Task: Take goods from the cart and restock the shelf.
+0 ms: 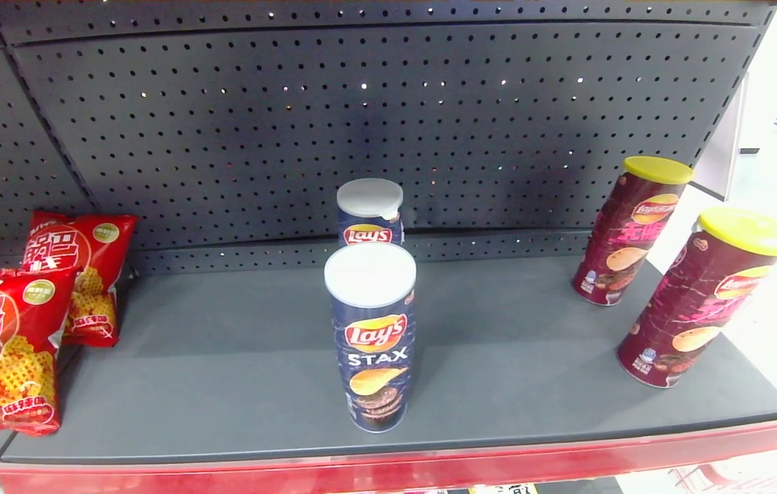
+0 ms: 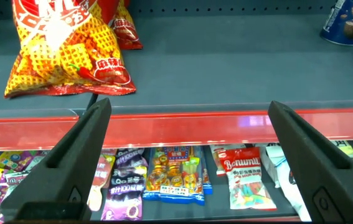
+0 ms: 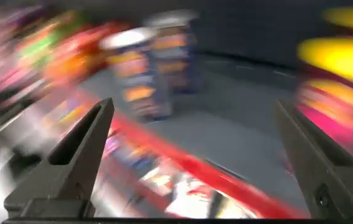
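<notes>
Holding my left gripper (image 2: 188, 168) & right gripper (image 3: 195, 162) empty, jaws wide apart, just off the front of the shelf (image 1: 223, 357) — prob. since the front blue can (image 1: 371, 336) stands lined up w/ the rear blue can (image 1: 369, 213) mid-shelf, so nothing's left to grip till the next pick.

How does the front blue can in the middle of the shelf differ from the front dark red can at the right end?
The front blue can has a dark blue body; the front dark red can has a maroon one. The blue can carries a white lid, the dark red can a yellow lid. The blue can stands mid-shelf, the dark red can near the right end. Both are tall round cans, upright on the grey shelf.
</notes>
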